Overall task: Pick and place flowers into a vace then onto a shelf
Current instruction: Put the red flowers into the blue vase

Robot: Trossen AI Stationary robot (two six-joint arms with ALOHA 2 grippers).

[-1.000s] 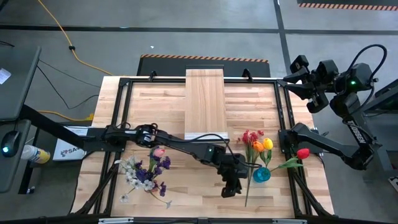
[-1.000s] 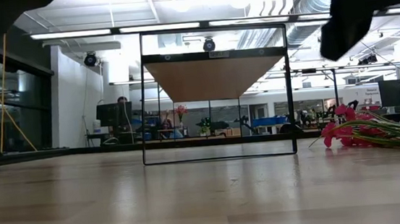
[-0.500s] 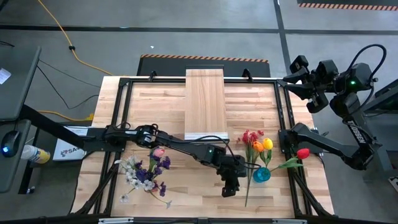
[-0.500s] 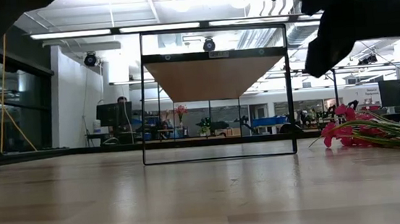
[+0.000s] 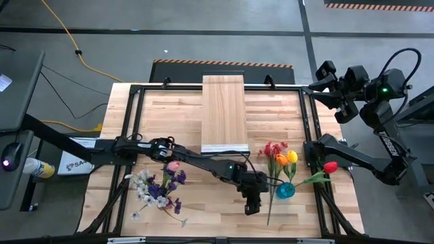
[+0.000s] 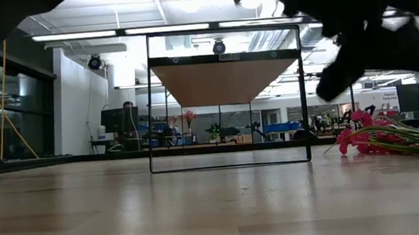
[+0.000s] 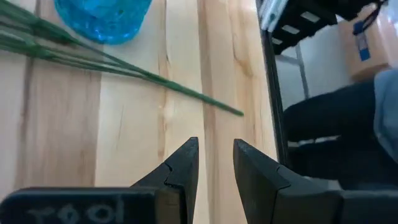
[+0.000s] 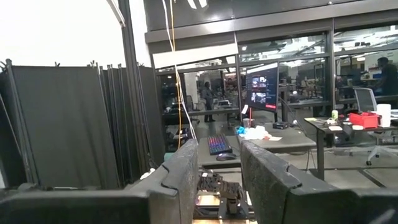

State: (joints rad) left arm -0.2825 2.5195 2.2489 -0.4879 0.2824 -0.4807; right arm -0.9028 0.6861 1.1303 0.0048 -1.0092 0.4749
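High view: the left arm reaches across the slatted worktop point(image 5: 169, 108) toward 5 o'clock, its left gripper point(image 5: 251, 205) hanging over bare wood just at 9 o'clock of the blue vase point(image 5: 285, 190). The vase holds an orange tulip point(image 5: 281, 160), a yellow tulip point(image 5: 292, 157) and a red tulip point(image 5: 330, 167) that leans out toward 3 o'clock; a red spray lies beside it, its green stems running past the vase toward 6 o'clock, near the gripper. A loose heap of flowers point(image 5: 159, 188), pink, purple and white, lies at the worktop's 7 o'clock side. The shelf point(image 5: 224, 112) stands at 12 o'clock, bare on top. The right gripper point(image 5: 326, 83) is parked off the worktop at 2 o'clock.

Low view: the shelf point(image 6: 222, 82) shows raised on a dark frame at centre. Pink blossoms point(image 6: 360, 139) with green stems lie on the worktop at 3 o'clock. A dark arm part fills the 1 o'clock corner.

Left wrist view: the left fingers point(image 7: 184, 169) stand narrowly apart with nothing between them, above the wood. Beyond them lie green stems point(image 7: 112, 63) passing beside the blue vase point(image 7: 102, 18).

Right wrist view: the right fingers point(image 8: 181, 177) stand a little apart, holding nothing, aimed at the room's desks and dark curtains point(image 8: 62, 124).
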